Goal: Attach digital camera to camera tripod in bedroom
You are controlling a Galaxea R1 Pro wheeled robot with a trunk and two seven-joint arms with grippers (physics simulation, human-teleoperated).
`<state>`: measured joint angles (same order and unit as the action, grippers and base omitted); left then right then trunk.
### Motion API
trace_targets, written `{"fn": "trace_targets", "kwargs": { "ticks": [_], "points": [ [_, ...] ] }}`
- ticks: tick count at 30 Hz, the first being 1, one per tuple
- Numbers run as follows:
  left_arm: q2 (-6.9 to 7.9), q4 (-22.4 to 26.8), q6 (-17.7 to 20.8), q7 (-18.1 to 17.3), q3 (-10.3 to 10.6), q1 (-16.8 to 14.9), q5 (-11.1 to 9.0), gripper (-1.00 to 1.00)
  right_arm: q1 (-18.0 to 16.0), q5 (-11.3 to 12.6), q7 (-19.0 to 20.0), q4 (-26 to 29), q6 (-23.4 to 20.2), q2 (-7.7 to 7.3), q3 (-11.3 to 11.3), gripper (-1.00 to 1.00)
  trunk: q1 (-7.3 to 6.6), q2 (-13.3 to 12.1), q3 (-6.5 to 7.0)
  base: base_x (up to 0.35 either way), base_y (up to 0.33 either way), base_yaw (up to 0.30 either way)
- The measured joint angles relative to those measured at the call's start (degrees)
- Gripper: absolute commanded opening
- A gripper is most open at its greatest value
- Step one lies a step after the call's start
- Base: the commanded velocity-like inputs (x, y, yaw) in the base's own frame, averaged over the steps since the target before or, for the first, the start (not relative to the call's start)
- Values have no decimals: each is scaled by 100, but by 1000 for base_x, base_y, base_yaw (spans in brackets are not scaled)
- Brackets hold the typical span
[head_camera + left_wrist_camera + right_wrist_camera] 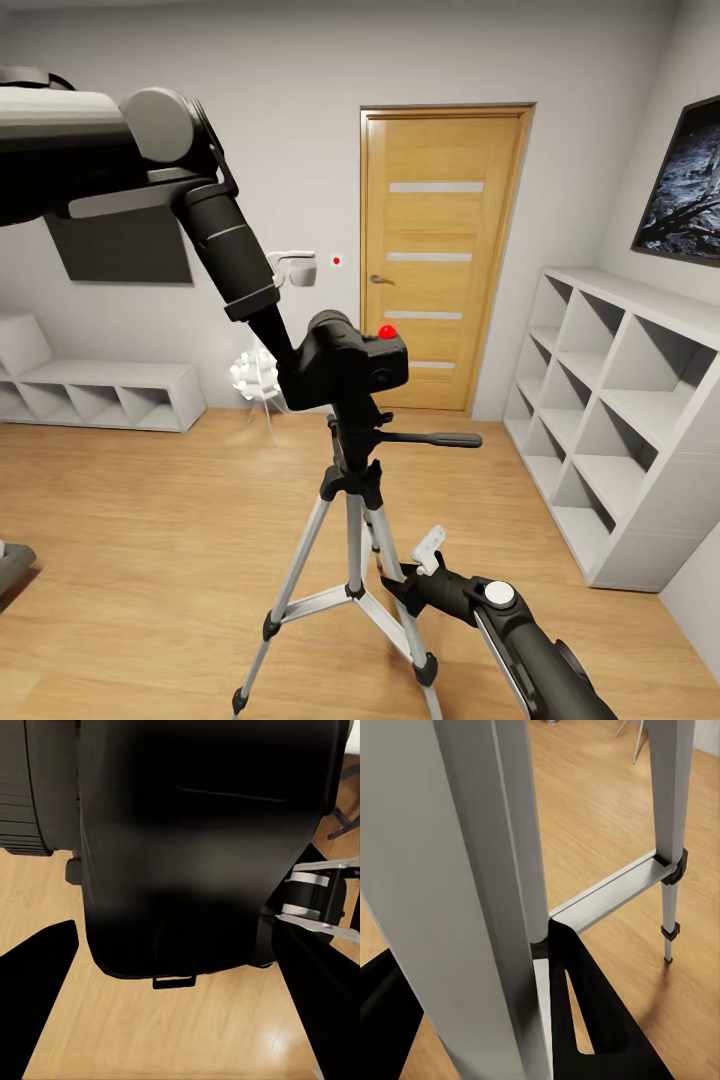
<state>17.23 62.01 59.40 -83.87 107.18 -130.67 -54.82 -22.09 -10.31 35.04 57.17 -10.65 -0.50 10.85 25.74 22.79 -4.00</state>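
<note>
Filling the left wrist view, the camera (202, 847) is sitting between the left gripper's (176, 1012) dark fingers (37, 997), which are clamping it. From the head view, the camera (350, 365) is resting on the tripod (350, 520) head, before the door (440, 255). Low down, the right gripper (400, 585) is closing its fingers (592, 1020) around a tripod leg (472, 892).

My left arm reaches in from the upper left, elbow high, forearm angling down; its gripper (300, 370) is closed on the digital camera (350, 365). My right arm stretches forward low, its gripper (400, 585) clamped around a leg of the camera tripod (345, 520).
</note>
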Motion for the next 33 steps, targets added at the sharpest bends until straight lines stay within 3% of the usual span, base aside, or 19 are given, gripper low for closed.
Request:
{"fn": "trace_targets", "kwargs": {
  "ticks": [17,25,29,33],
  "points": [
    [-206,-318,-20,39,79,-13,42,-100,6,-18,-11,61,16,-2,105,-100,-1,2,1,0,0,0],
    [-246,-409,-21,45,86,-6,280,-100,10,48,-89,89,11,-3,222,-100,-1,2,1,0,0,0],
    [-253,-441,-22,45,92,4,339,-100,14,184,-273,-5,-4,42,255,-100,0,0,1,0,0,0],
    [-255,-449,-26,49,93,8,358,-100,13,156,-309,-3,-5,74,271,-100,-1,1,1,0,0,0]
  ]
}}
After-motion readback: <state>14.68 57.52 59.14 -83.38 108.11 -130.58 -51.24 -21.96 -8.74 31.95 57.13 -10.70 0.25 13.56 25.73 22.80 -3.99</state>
